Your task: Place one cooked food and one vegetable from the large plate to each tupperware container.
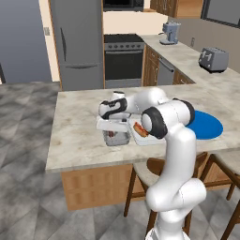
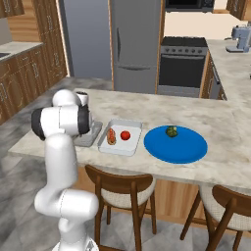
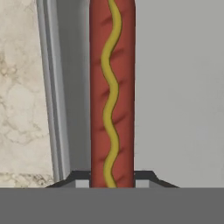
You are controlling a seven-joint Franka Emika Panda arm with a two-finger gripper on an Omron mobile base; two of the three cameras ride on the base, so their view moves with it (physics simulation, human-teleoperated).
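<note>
My gripper (image 3: 112, 180) is shut on a bare reddish-brown sausage (image 3: 112, 87) with a wavy yellow line along it. The sausage hangs inside the smaller grey container (image 3: 175, 87), close to one of its walls. In the left base view the gripper (image 1: 112, 131) reaches down into this grey container (image 1: 123, 139). The shallow whitish container (image 2: 119, 147) holds a hot dog in a bun (image 2: 112, 136) and a red tomato (image 2: 125, 135). A dark green lumpy vegetable (image 2: 171, 131) lies alone on the blue plate (image 2: 177, 147).
The containers and plate stand in a row on a marble island (image 2: 215, 122), with the plate (image 1: 208, 125) to the right. Wooden stools (image 2: 122, 188) are tucked under the near edge. A toaster (image 1: 213, 59) stands on the back counter.
</note>
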